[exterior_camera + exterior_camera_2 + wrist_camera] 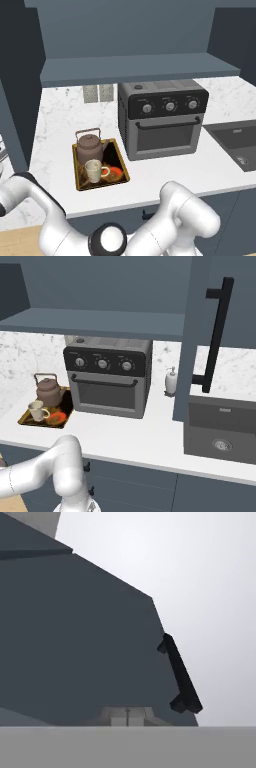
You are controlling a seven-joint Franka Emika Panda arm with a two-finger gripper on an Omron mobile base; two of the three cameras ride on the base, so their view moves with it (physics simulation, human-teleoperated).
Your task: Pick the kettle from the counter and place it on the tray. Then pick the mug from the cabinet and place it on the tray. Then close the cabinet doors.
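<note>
Jaws' state cannot be told; tray [80,181] holds kettle [90,146] and mug [94,170].

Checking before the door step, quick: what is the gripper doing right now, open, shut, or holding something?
Gripper: cannot be told; the fingertips are not clear in the hand view, which faces a cabinet door and its black handle.

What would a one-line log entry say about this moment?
kettle: on tray | mug: on tray | cabinet doors: open | hand view: door panel with black handle
</note>
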